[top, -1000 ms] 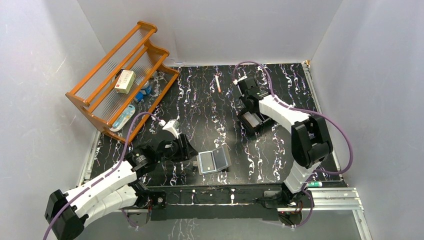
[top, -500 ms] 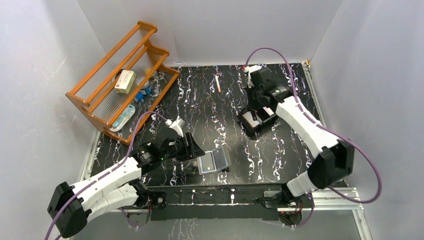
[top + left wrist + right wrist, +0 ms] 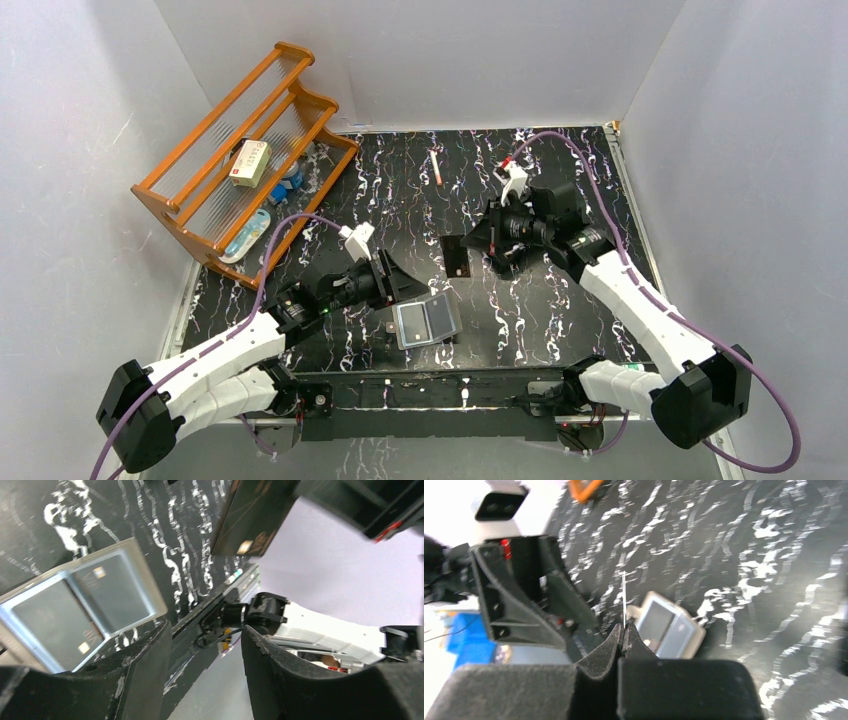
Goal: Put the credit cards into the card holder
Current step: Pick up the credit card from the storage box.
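Right fingers (image 3: 623,636) clamped tight on the edge of one dark credit card (image 3: 455,256), card held off the desk (image 3: 540,315); left fingers (image 3: 405,288) about half spread, nothing between them; card holder (image 3: 427,322) lies open and flat just beside the left fingers, below and apart from the right fingers' card.

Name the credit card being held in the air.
The dark card pinched by the right gripper; the other two cards lie tucked in the open card holder.
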Tool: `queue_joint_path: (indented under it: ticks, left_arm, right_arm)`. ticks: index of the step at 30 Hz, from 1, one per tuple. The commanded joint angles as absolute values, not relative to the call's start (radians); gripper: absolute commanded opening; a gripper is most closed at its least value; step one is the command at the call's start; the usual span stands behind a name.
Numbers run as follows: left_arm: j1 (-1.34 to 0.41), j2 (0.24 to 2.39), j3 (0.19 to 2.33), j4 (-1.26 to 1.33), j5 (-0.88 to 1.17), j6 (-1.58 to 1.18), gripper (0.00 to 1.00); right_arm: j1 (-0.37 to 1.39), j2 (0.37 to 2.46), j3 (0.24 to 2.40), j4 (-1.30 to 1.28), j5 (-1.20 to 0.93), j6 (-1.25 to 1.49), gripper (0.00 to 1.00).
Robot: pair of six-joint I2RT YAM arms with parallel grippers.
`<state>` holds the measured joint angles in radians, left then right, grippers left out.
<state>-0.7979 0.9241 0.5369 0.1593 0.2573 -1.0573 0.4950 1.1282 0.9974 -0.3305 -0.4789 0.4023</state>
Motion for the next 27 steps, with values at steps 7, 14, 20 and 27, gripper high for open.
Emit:
queue_joint_path:
  ticks: [7, 14, 20, 27]
  left_arm:
    - [-0.798, 0.894, 0.56, 0.324, 0.235, -1.072, 0.56]
    - [-0.798, 0.901, 0.539, 0.448, 0.278, -1.077, 0.49]
    - [-0.798, 0.873, 0.446, 0.725, 0.328, -1.134, 0.36]
    - [-0.798, 0.835, 0.419, 0.776, 0.319, -1.138, 0.16]
  right_arm:
    - [0.499, 1.022, 0.825, 0.132, -0.824, 0.752, 0.0]
    - [0.498, 1.013, 0.818, 0.1, -0.822, 0.738, 0.0]
    - [0.499, 1.004, 0.79, 0.123, -0.881, 0.753, 0.0]
    - [0.499, 0.986, 0.75, 0.176, -0.896, 0.801, 0.0]
